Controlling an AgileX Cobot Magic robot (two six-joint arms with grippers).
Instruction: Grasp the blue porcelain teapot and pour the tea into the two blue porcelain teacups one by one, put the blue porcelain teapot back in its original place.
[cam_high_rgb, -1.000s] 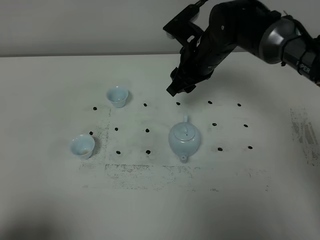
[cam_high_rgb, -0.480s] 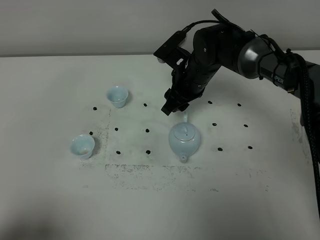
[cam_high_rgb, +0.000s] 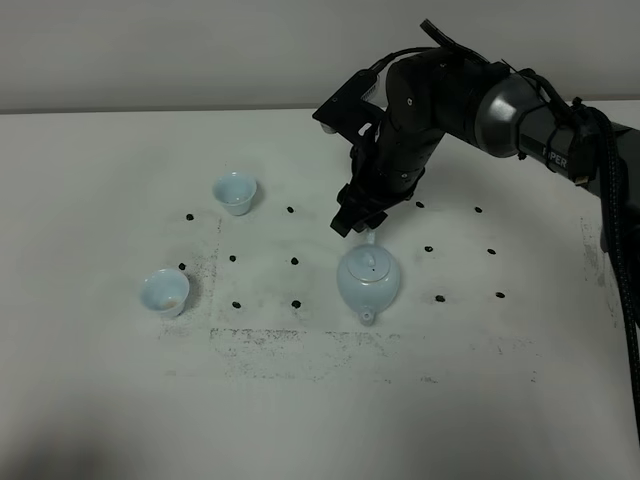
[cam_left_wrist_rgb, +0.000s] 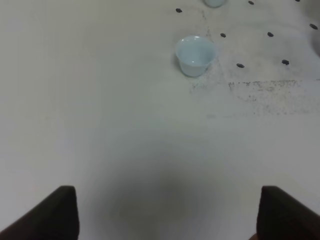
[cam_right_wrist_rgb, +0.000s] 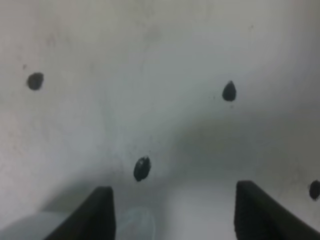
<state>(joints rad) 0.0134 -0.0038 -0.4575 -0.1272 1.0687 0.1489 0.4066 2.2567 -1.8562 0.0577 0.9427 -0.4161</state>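
Over the white dotted table (cam_high_rgb: 100, 400), we are seeing the right gripper (cam_high_rgb: 352, 220) hovering — jaws spread apart — just at the far side of the blue porcelain teapot (cam_high_rgb: 369, 280).

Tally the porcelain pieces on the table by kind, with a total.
Teapot: 1
Teacups: 2 (far one, near one)
Total: 3

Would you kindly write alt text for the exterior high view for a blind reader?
The right arm's black hand hovers by the handle of a pale-blue teapot on a white table; two matching teacups stand farther left.
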